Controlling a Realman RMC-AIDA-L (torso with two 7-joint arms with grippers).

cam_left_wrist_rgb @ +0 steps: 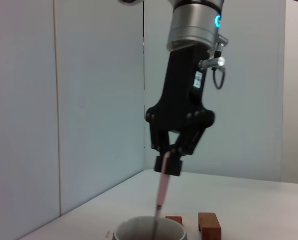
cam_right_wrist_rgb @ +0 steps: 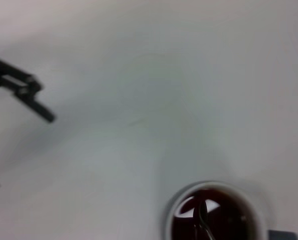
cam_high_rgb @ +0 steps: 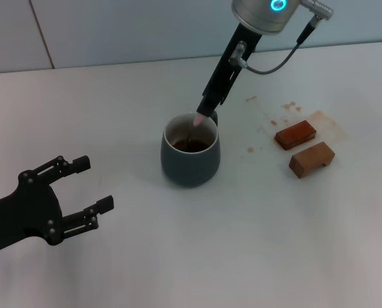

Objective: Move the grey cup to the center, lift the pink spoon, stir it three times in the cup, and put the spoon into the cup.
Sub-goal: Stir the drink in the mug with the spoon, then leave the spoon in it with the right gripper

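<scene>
A white bench (cam_high_rgb: pixel 255 256) fills the near ground, backed by pale wall panels along its far edge. Near the bench's front left corner the left gripper (cam_high_rgb: pixel 94 186) hovers with its fingers spread wide, holding nothing. At mid-bench stands the grey cup (cam_high_rgb: pixel 191 158), a stout blue-grey mug with a pale inside and dark brown liquid. The pink spoon (cam_left_wrist_rgb: pixel 162 192) stands tilted in it, metal bowl down in the liquid. Right of the cup lie 2 brown blocks (cam_high_rgb: pixel 312 158), with brown stains (cam_high_rgb: pixel 288 109) beyond them. Above the cup's far rim the right gripper (cam_left_wrist_rgb: pixel 168 161) pinches the spoon's pink handle.
</scene>
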